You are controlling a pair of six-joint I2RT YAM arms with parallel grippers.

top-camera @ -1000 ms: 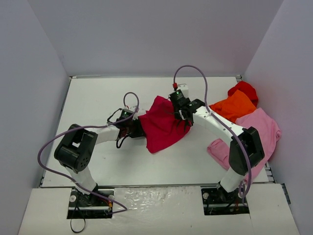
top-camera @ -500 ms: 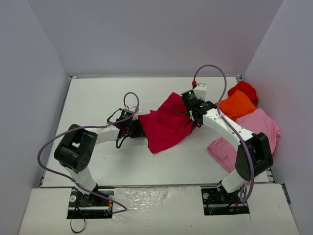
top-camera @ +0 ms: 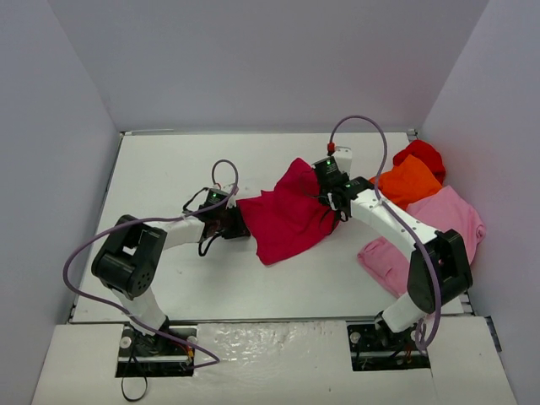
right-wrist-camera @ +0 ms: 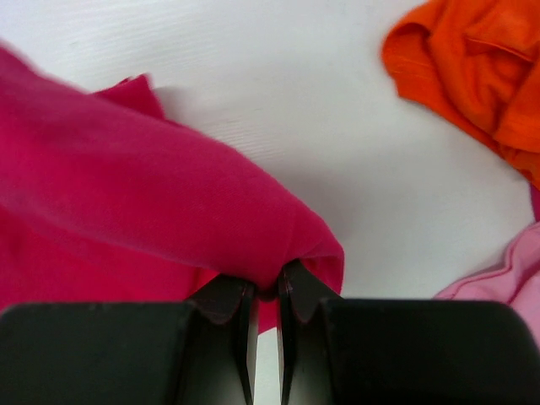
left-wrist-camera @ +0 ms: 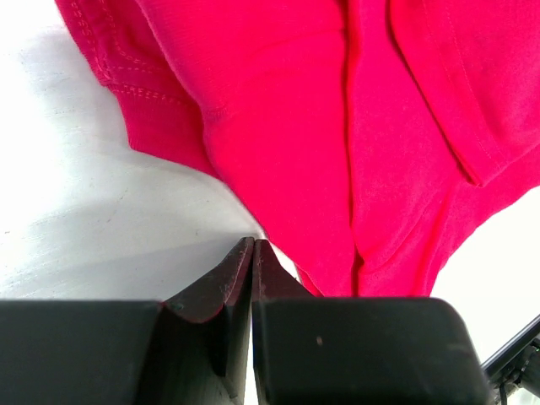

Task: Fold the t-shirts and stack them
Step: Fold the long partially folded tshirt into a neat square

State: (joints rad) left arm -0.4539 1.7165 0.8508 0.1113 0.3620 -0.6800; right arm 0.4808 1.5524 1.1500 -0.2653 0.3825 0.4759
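From above, the crimson shirt (top-camera: pixel 287 218) lies rumpled in the middle of the white table (top-camera: pixel 169 169), stretched between the two arms. The left claw (top-camera: pixel 240 221) sits at its left edge and the right claw (top-camera: pixel 334 207) at its upper right corner. By the right wall are the red shirt (top-camera: pixel 422 154), the orange shirt (top-camera: pixel 409 181) in front of it, and the pink shirt (top-camera: pixel 439 232) nearest the arms, all apart from the crimson one. In the left wrist view the left claw is clenched, its fingers (left-wrist-camera: pixel 240 270) pressed flat together, and the shirt's hem runs just past the tips; I cannot tell whether any cloth is caught. In the right wrist view the right claw is clenched on a fold of the crimson shirt, which bulges over its fingers (right-wrist-camera: pixel 228 308).
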